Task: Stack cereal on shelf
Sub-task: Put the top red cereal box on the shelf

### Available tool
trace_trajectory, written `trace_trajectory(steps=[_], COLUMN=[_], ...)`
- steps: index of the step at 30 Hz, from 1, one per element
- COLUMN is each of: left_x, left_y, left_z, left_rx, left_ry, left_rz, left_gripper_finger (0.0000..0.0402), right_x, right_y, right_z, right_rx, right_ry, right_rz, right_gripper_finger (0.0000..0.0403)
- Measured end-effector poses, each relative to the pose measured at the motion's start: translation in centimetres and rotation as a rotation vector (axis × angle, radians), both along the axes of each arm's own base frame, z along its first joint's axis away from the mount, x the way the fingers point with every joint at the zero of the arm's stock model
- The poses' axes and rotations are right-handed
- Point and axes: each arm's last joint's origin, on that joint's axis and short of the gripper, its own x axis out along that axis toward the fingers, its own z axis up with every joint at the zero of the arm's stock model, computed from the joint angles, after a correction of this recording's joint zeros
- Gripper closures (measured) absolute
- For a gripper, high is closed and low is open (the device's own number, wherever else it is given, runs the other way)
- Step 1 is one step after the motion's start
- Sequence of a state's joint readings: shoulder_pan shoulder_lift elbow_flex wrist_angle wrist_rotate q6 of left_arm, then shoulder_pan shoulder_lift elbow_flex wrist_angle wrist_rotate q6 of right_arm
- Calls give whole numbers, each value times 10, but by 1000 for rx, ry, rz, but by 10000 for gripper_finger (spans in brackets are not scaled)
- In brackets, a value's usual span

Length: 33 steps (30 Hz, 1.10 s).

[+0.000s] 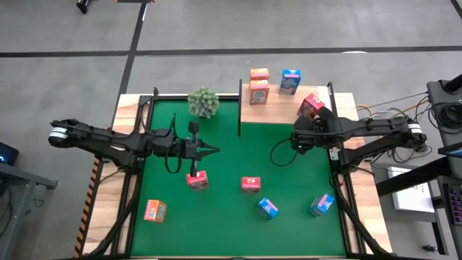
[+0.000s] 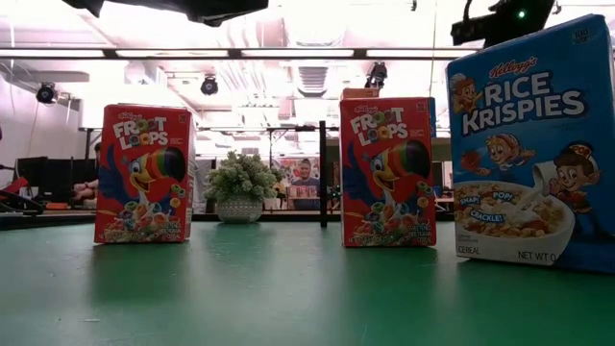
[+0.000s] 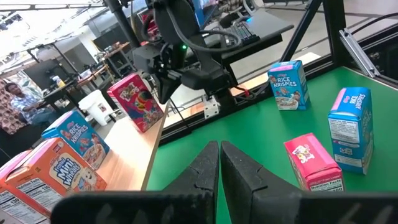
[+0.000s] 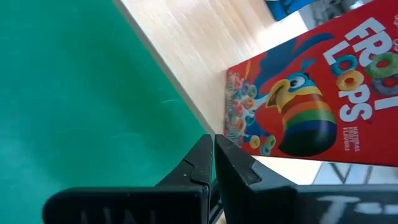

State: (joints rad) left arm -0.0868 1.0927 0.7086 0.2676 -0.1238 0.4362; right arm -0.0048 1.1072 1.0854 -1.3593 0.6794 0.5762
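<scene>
Standing askew, red box (image 1: 311, 107) turns corner-on to shelf (image 1: 274, 112).

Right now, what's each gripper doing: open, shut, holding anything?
Left gripper: shut, empty, over the green mat.
Right gripper: shut, empty, beside the red box on the shelf.

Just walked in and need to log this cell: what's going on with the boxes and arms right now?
Two arms are stacking cereal boxes onto the wooden shelf. Four boxes are on it: two orange, one blue, and a red box at its right end. The right gripper is shut and empty beside that red box. The left gripper, also shut and empty, hovers over the green mat, where five boxes wait.
</scene>
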Motion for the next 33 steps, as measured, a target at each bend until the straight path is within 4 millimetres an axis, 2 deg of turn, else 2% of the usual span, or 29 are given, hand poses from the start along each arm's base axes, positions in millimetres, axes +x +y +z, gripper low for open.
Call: trace_trajectory(steps=[8, 17, 33], left_x=[0, 0, 0], left_y=[0, 0, 0], left_z=[0, 0, 0], left_rx=[3, 1, -1], left_ry=[0, 0, 0], left_rz=[1, 1, 1], left_gripper_finger=[402, 402, 402], right_x=[-2, -2, 4], right_y=[-4, -14, -42], right_z=[-10, -21, -19], right_rx=[-100, -135, -229], right_ry=[35, 48, 8], right_rz=[-18, -53, -131], right_gripper_finger=[394, 394, 394])
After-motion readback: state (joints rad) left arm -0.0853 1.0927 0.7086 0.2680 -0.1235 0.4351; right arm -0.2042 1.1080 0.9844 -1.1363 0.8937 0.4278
